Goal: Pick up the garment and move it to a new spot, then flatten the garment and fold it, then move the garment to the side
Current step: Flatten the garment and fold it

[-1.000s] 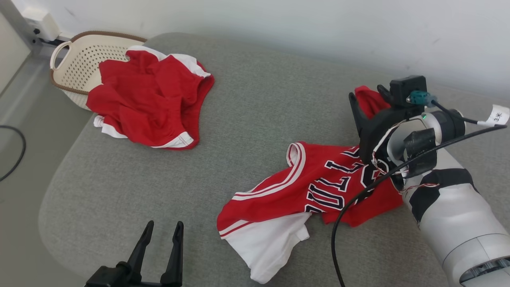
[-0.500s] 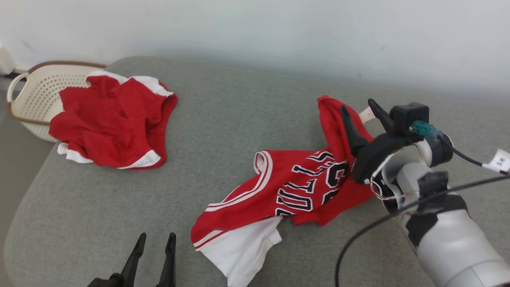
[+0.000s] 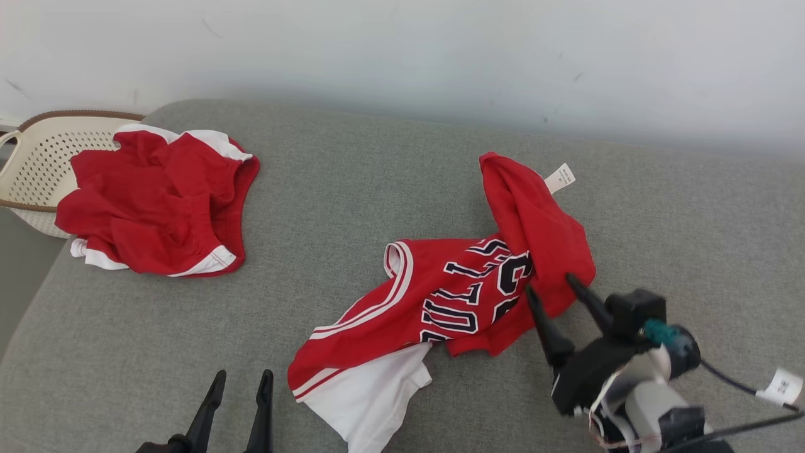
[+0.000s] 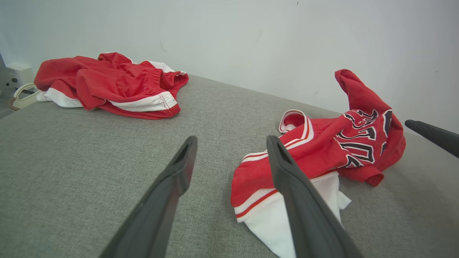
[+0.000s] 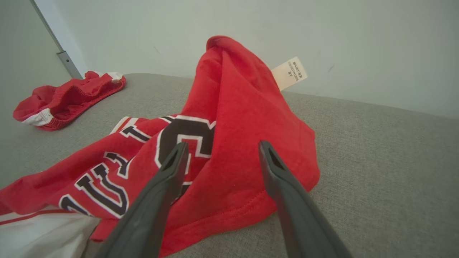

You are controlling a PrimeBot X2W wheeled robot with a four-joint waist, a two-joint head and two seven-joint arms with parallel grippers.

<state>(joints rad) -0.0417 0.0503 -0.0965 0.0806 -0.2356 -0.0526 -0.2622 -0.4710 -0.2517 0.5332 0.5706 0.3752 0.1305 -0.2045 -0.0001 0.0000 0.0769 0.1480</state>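
Observation:
The garment, a red jersey point(image 3: 453, 296) with dark lettering and a white panel, lies crumpled on the grey cushion point(image 3: 377, 176). One red fold stands up at its far right, with a white tag point(image 3: 560, 177). My right gripper point(image 3: 548, 283) is open at the jersey's near right edge, and nothing is held between its fingers. In the right wrist view the gripper point(image 5: 223, 143) points at the raised fold of the jersey point(image 5: 233, 107). My left gripper point(image 3: 244, 374) is open at the lower left, apart from the cloth. In the left wrist view the gripper point(image 4: 231, 139) faces the jersey point(image 4: 322, 143).
Red shorts point(image 3: 157, 207) with white trim lie bunched at the cushion's far left corner, partly over a cream perforated basket point(image 3: 38, 157). A pale wall runs behind the cushion. Bare grey cushion lies between the two garments and to the right of the jersey.
The head camera has turned, shifting the whole picture. My right gripper has drawn back from the jersey's raised fold toward the near side, its jaws a little wider. The fold stays standing.

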